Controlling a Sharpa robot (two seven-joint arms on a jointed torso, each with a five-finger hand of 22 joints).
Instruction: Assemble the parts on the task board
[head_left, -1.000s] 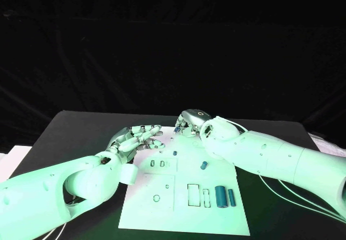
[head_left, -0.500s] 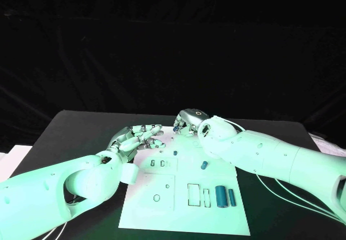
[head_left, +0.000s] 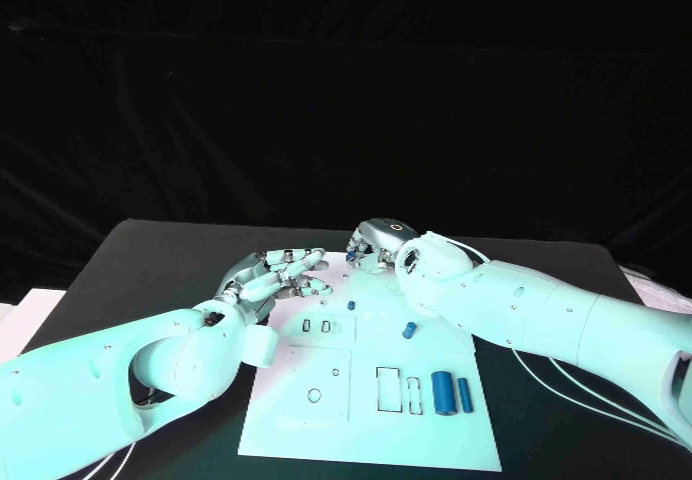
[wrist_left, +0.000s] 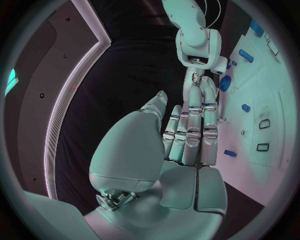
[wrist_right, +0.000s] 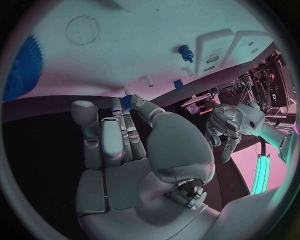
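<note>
On the black counter (head_left: 159, 250) lies the white board (head_left: 382, 410), taken here as landmark. At its near right part two blue cylinders (head_left: 444, 392) are seen lying side by side, beside a rectangular slot (head_left: 388, 389); further in, a short blue peg (head_left: 410, 329) lies loose and a small one (head_left: 351, 305) stands near the middle. At the board's far left edge the left robot hand (head_left: 274, 277) is held spread, with nothing in it. At the far edge the right robot hand (head_left: 372, 248) is curled, and a small blue part (wrist_right: 129, 101) is pinched at its fingertips. The part should be kept upright, lined up over its white peg before being lowered, and pressed gently; the left robot hand is best kept clear.
</note>
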